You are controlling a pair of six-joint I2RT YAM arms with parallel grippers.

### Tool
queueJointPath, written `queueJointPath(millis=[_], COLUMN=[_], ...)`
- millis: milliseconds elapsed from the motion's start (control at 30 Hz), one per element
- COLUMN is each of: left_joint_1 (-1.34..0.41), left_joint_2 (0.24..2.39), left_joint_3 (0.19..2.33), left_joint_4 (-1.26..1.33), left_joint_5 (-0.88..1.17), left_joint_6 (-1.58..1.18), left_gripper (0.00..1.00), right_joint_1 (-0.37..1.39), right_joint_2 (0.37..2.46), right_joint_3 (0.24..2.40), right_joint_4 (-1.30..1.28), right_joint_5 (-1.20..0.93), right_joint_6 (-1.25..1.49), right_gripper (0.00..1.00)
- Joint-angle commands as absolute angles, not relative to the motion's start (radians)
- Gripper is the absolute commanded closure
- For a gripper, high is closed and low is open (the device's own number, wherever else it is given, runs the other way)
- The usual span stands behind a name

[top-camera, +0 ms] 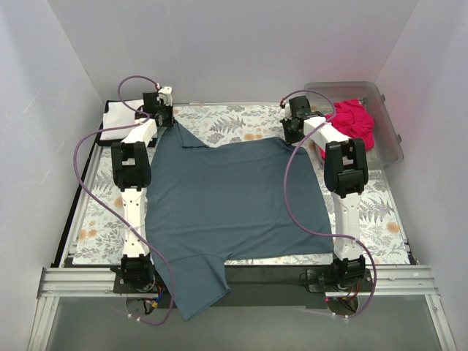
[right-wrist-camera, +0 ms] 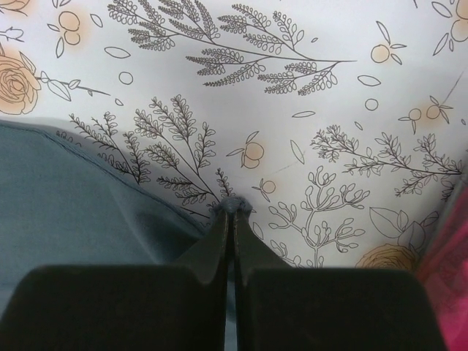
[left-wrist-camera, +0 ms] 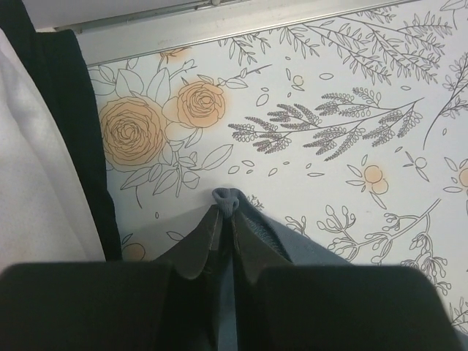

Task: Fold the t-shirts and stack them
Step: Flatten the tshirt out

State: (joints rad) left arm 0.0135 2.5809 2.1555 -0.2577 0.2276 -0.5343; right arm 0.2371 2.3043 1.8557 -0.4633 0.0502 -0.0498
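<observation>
Floral-patterned cloth is lying flat behind the aluminium rail; clear plastic bin is sitting at the cloth's far right corner.

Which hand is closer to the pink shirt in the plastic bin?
Right. The right hand pinches the blue shirt's far corner just beside the bin holding the pink shirt. The left hand pinches the opposite far corner, over by the white folded shirt.
</observation>
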Motion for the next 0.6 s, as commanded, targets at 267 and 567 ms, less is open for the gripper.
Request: queueJointPath(millis=[267, 567], left_joint_1=[0.026, 0.049], left_joint_2=[2.318, 1.978], left_joint_3=[2.039, 1.698], left_joint_4=[-0.204, -0.178], left_joint_5=[0.242, 0.336], left_joint_6=[-0.528, -0.476], left_gripper=[1.00, 1.00], right_joint_1=[0.236, 0.224], right_joint_2=[2.148, 2.059], right_joint_3=[1.841, 1.752], right_joint_4=[-0.457, -0.428], right_joint_5=[0.106, 0.089], right_joint_6=[-0.161, -0.245], right_gripper=[0.99, 0.99])
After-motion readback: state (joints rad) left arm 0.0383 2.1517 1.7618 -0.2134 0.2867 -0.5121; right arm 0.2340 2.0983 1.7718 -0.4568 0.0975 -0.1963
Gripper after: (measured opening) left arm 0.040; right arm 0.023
